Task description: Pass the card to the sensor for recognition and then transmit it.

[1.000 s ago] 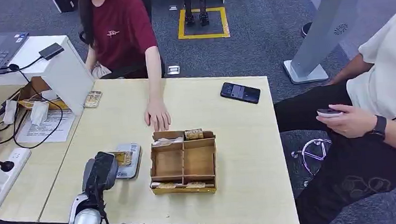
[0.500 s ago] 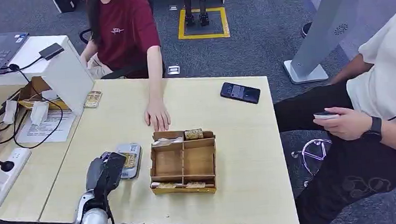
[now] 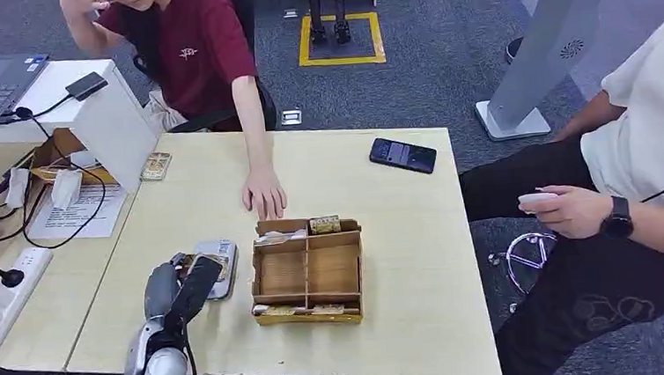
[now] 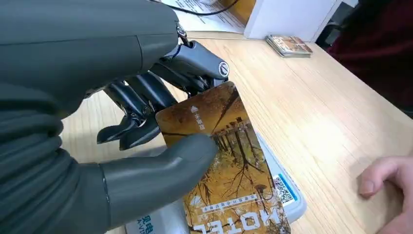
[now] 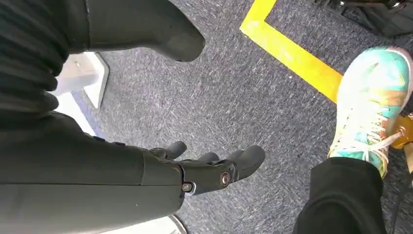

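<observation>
**A:** Where is the card?

**B:** In the left wrist view the card (image 4: 229, 161), brown and gold with "HOTEL" printed on it, sits at the centre and lower middle of the frame. The left hand (image 4: 146, 117) pinches it: the thick grey thumb (image 4: 160, 170) presses on its face and the dark fingers (image 4: 141, 105) back it from behind. It lies directly over the sensor (image 4: 287, 195), a pale flat reader with a QR sticker at the lower right of that frame; whether card and reader touch, I cannot tell.

**A:** And from the head view?

**B:** The left hand (image 3: 181, 286) is at the lower left, over the light wooden table (image 3: 407, 306), with the sensor (image 3: 219, 264) just beyond its fingers. Just right of the sensor stands a wooden divider box (image 3: 308, 273). A person's hand (image 3: 264, 195) rests flat on the table above the box, and a dark phone (image 3: 403, 155) lies toward the upper right of the tabletop.

**A:** The right hand?

**B:** In the right wrist view the right hand (image 5: 204, 168) hangs above grey carpet (image 5: 234, 97), holding nothing, fingers loosely apart and slightly curled. A teal sneaker (image 5: 375, 107) is at the right edge, beside yellow floor tape (image 5: 292, 56).
</observation>
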Action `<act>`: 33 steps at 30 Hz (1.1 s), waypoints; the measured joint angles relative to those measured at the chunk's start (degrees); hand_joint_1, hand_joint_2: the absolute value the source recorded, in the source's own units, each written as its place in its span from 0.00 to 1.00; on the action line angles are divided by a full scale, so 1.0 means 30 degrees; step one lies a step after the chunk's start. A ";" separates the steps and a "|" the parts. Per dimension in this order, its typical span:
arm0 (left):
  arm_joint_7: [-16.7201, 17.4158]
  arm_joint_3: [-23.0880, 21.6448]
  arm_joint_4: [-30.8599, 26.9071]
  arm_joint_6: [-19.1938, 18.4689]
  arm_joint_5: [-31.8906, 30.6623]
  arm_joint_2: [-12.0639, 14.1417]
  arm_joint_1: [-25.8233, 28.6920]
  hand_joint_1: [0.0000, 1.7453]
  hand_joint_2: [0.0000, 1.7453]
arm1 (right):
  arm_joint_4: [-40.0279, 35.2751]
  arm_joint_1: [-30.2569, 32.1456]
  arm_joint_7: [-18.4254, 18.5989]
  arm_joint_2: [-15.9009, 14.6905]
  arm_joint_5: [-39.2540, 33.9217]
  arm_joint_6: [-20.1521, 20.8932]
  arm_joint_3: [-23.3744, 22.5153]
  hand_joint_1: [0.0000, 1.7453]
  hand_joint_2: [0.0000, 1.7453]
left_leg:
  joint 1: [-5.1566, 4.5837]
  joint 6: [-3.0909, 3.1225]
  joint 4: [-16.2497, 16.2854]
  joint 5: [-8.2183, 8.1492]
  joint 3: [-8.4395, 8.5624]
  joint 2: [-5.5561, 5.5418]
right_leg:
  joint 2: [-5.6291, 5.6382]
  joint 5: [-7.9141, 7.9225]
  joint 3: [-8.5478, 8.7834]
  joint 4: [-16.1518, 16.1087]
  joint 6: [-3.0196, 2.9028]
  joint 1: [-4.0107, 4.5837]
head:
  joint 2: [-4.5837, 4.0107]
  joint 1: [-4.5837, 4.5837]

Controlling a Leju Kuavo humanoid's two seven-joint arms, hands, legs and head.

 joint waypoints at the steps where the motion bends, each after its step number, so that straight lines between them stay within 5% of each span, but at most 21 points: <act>1: 0.0022 0.0000 0.0044 0.0051 -0.0117 -0.0015 -0.0017 1.00 1.00 | 0.0000 -0.0003 0.0000 0.0000 0.0000 0.0000 0.0022 0.00 1.00 | 0.0000 0.0000 0.0000 0.0000 0.0001 0.0000 | 0.0000 0.0000 0.0001 0.0000 0.0000 0.0000 | 0.0000 0.0000; 9: 0.1595 -0.0415 0.0626 0.1865 -0.5687 -0.0044 -0.0251 1.00 1.00 | -0.0007 -0.0090 0.0007 0.0000 0.0051 0.0269 0.0189 0.00 1.00 | 0.0000 0.0000 0.0000 0.0000 0.0002 -0.0001 | -0.0001 0.0000 0.0006 0.0001 0.0000 0.0000 | 0.0007 0.0000; 16: 0.2185 -0.0641 0.1289 0.2601 -0.8056 -0.0044 -0.0385 1.00 1.00 | -0.0007 -0.0138 0.0007 0.0000 0.0116 0.0342 0.0269 0.00 1.00 | 0.0000 0.0000 -0.0001 0.0000 0.0015 -0.0002 | -0.0001 0.0000 0.0018 0.0001 0.0000 0.0000 | 0.0000 0.0000; 33: 0.2244 -0.0641 0.2069 0.2696 -0.8356 -0.0095 -0.0644 1.00 1.00 | -0.0015 -0.0159 0.0175 0.0000 0.0175 0.0342 0.0299 0.00 1.00 | -0.0001 0.0000 -0.0003 0.0000 0.0044 -0.0004 | -0.0004 -0.0001 0.0057 0.0002 0.0001 -0.0001 | 0.0007 0.0000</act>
